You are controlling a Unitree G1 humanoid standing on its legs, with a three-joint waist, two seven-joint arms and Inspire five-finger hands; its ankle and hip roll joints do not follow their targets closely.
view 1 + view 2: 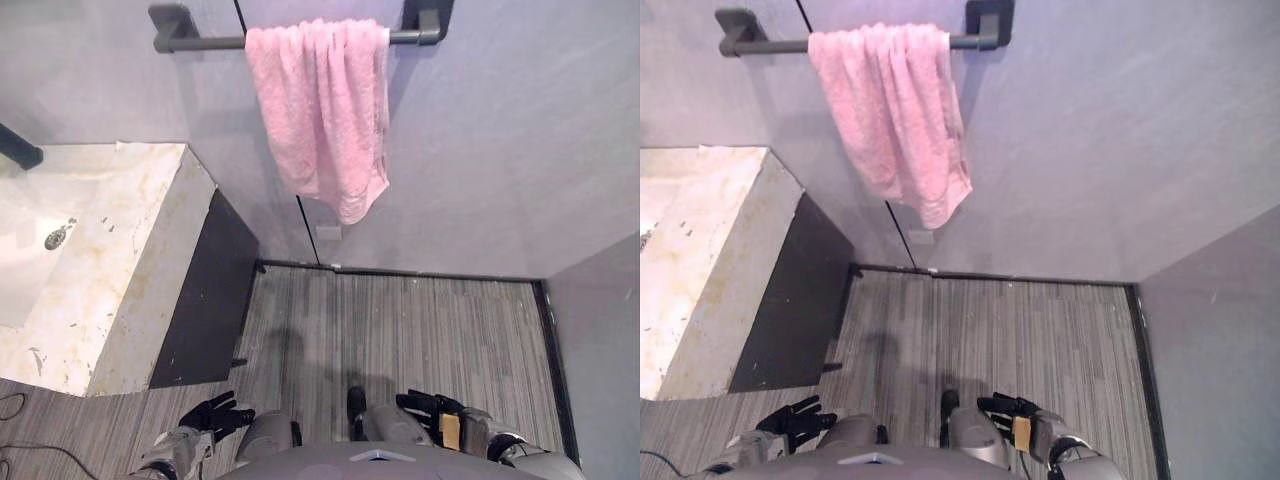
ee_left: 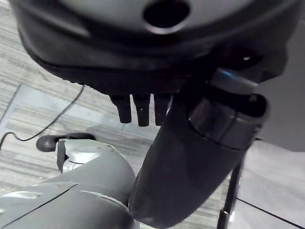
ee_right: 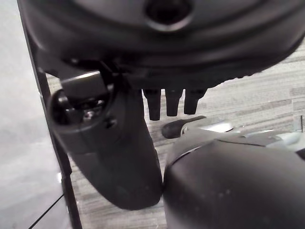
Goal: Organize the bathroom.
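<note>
- I am seeing my left hand (image 1: 218, 415), a dark jointed hand, hanging low at the bottom left of the head view, fingers loosely spread and holding nothing.
- My right hand (image 1: 432, 408) is hanging low at the bottom right, likewise relaxed and empty; in its wrist view the fingers (image 3: 173, 102) are pointing straight out over the floor.
- Beneath both hands, the grey striped plank floor (image 1: 420, 330) is running up to a dark baseboard strip (image 1: 420, 273) at the wall's foot.
- To my left, a blocky pale stone vanity with a mottled, stained top (image 1: 110, 260) is standing against the wall, with a dark flat side panel (image 1: 205, 295) and a round metal drain (image 1: 58, 236) in its basin.
- Well ahead and above, a fluffy pink terry towel (image 1: 320, 110) is draping in bunched folds over a dark grey metal towel bar (image 1: 200, 42) mounted on the smooth grey wall (image 1: 500, 150).
</note>
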